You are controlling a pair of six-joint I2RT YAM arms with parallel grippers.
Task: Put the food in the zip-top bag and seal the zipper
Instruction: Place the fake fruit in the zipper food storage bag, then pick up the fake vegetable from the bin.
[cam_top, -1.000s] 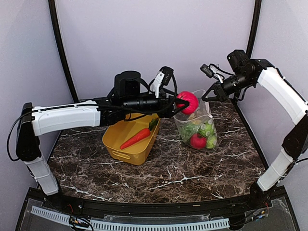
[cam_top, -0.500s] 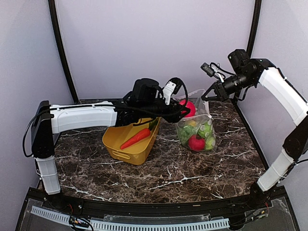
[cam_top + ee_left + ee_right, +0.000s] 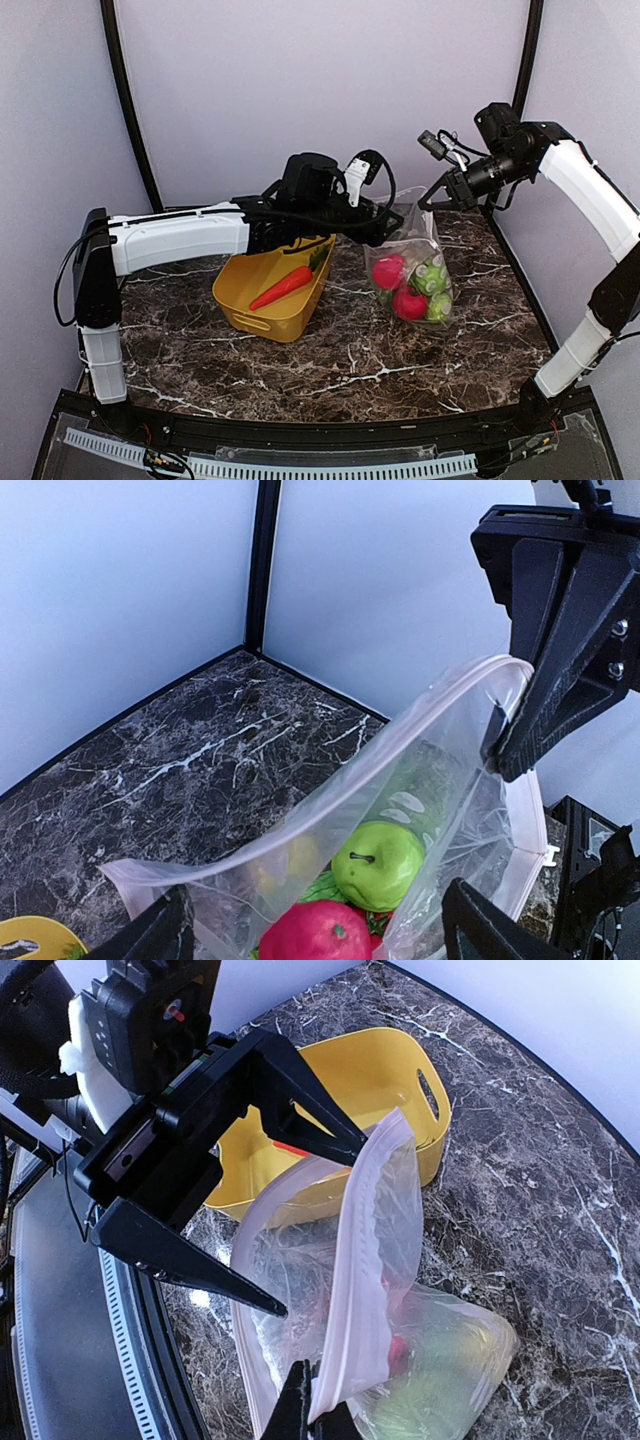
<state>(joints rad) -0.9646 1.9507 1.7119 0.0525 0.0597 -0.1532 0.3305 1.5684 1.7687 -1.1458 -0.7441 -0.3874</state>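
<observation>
**Bag held up, tub beside it**

The zip-top bag [image 3: 410, 265] stands back right on the table [image 3: 350, 360], a red fruit [image 3: 389, 270] and a green apple [image 3: 378, 863] inside. The right pincer [image 3: 432, 200] is closed on its top edge, at the zipper [image 3: 365, 1260]. The left pincer [image 3: 385, 222] hangs wide open and empty just over the mouth. Its arm crosses above the yellow tub [image 3: 250, 308], where a carrot [image 3: 283, 287] lies. The table is dark marble with white veins; the walls [image 3: 300, 80] are pale lilac.

The left arm's fingers [image 3: 500, 935] have moved over the clear, dotted zip-top plastic bag [image 3: 428, 238] and spread apart, and the round red toy fruit [image 3: 388, 270] now lies inside it.
</observation>
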